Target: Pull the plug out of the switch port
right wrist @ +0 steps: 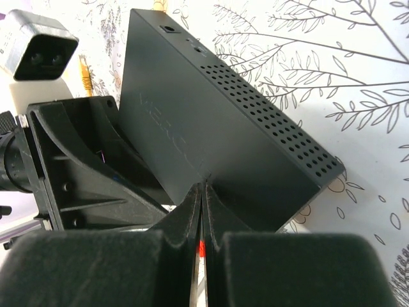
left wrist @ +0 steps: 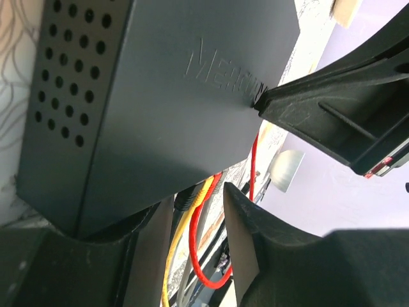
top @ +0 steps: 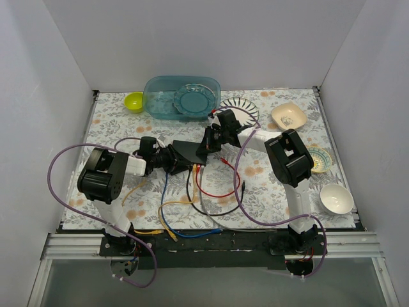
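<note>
From above, the switch (top: 186, 151) lies mid-table, tipped up. Its long side runs left to right, and its sockets face the near edge, where the cords (top: 165, 192) hang out.

The left gripper (left wrist: 192, 199) is nearest them. Its jaws are apart around the yellow plug (left wrist: 203, 190).

The right gripper (right wrist: 202, 192) is pinched together, its tip pushing on the switch's flat face.

I've got the switch (top: 187, 152) near the middle of the top view: a flat matte-black box, tipped up on one long edge instead of lying flat on the counter (top: 268, 192). Its narrow side has rows of round vent holes, and its broad face has raised lettering. A red cable (left wrist: 254, 160) and a yellow cable (left wrist: 182, 224) run to its lower edge; I can't see the sockets.
</note>
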